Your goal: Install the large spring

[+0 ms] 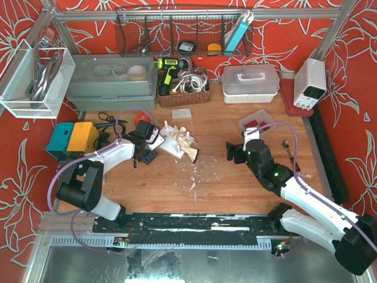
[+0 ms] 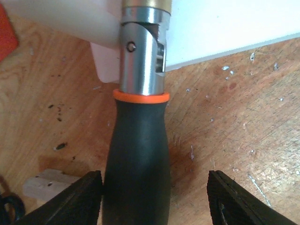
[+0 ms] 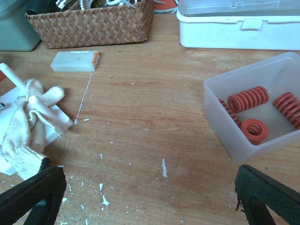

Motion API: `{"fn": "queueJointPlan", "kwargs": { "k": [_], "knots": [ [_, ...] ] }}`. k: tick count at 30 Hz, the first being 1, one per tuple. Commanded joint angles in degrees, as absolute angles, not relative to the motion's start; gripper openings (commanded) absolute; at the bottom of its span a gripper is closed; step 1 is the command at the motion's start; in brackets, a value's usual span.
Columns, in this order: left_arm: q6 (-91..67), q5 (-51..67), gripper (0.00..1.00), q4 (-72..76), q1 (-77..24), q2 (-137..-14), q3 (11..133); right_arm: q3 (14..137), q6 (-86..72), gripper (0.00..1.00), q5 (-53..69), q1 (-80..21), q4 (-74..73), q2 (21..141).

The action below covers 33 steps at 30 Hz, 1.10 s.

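Several red springs (image 3: 248, 98) lie in a clear plastic bin (image 3: 225, 136), which shows right of centre in the top view (image 1: 257, 122). My right gripper (image 3: 150, 176) is open and empty, well above bare wood between the bin and a white fixture (image 3: 51, 122) draped with a cream glove (image 3: 21, 136); it also shows in the top view (image 1: 234, 152). My left gripper (image 2: 153, 183) is open around a black tool handle (image 2: 138, 159) with an orange ring and a steel collar. The left finger (image 2: 86, 194) touches the handle. The right finger (image 2: 225, 194) stands apart.
A wicker basket (image 1: 184, 94), a white lidded box (image 1: 250, 82) and a grey tote (image 1: 112, 82) line the back. A small clear case (image 3: 75, 61) lies by the basket. A teal and yellow box (image 1: 73, 138) sits at left, a power supply (image 1: 310, 82) at right.
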State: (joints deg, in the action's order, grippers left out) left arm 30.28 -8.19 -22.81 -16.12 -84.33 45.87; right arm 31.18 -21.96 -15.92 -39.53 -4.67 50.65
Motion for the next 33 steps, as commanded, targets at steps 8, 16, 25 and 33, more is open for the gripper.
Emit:
{"fn": "queueJointPlan", "kwargs": {
  "k": [8,16,25,33],
  "knots": [
    [31.43,-5.45,0.59,-22.40,-15.82,-89.79,46.96,30.76,-22.04,0.99,-17.82,-39.82,-4.12,50.93],
    [31.78,-4.11,0.44,-22.85,-15.68,-90.10,47.58,30.88,-22.05,0.99,-18.45,-39.81,-4.43,51.09],
    [31.93,-2.79,0.31,-22.78,-15.73,-87.94,47.11,30.94,-22.15,0.99,-18.96,-39.81,-4.55,51.23],
    [30.76,4.63,0.22,-22.80,-15.72,-83.19,47.51,30.94,-22.51,0.99,-19.74,-39.84,-4.75,51.31]
  ]
}}
